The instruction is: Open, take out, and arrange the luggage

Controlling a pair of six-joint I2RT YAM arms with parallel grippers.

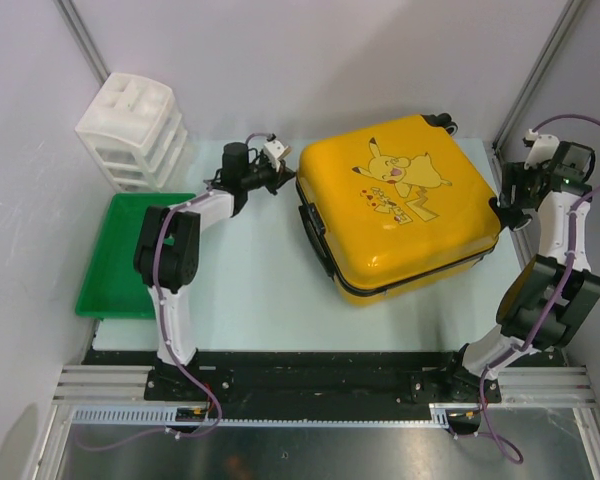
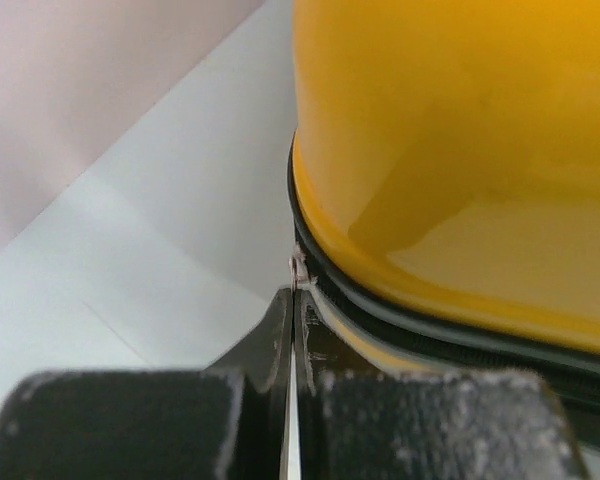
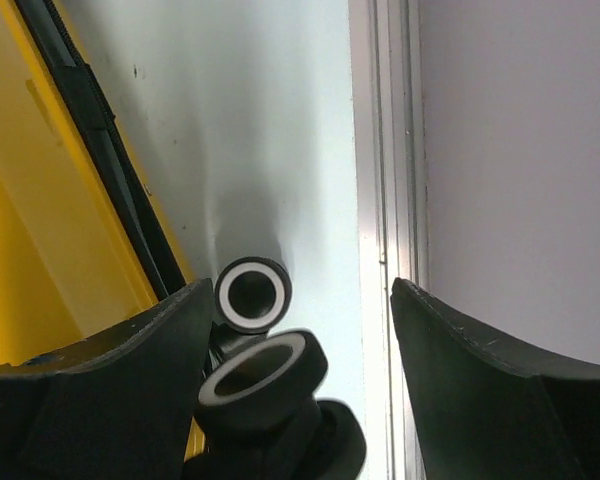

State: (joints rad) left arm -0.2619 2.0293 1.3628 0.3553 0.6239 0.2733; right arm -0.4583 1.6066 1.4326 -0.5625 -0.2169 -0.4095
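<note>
**Suitcase flat and shut, my left fingers at its zipper**

The table [image 1: 250, 290] carries the yellow suitcase [image 1: 400, 205], which lies flat and closed to the right of centre. Its cartoon print faces up and its body is turned a little out of square with the table edge. A green tray [image 1: 115, 260] sits at the table's left side, and a white drawer unit [image 1: 130, 125] stands behind it against the wall.

My left arm reaches across to the suitcase's far left corner. There my left gripper [image 2: 295, 295] is pressed closed right against the black zipper trim [image 2: 380, 310]. A small metal zipper tab [image 2: 298, 265] appears to be pinched at its tips.

My right gripper [image 3: 300, 290] hangs at the suitcase's right edge, near the wall rail. Its fingers [image 3: 460, 350] are spread wide and grasp nothing. Two black wheels [image 3: 252, 295] with white rings show low between them, beside the yellow shell.
</note>
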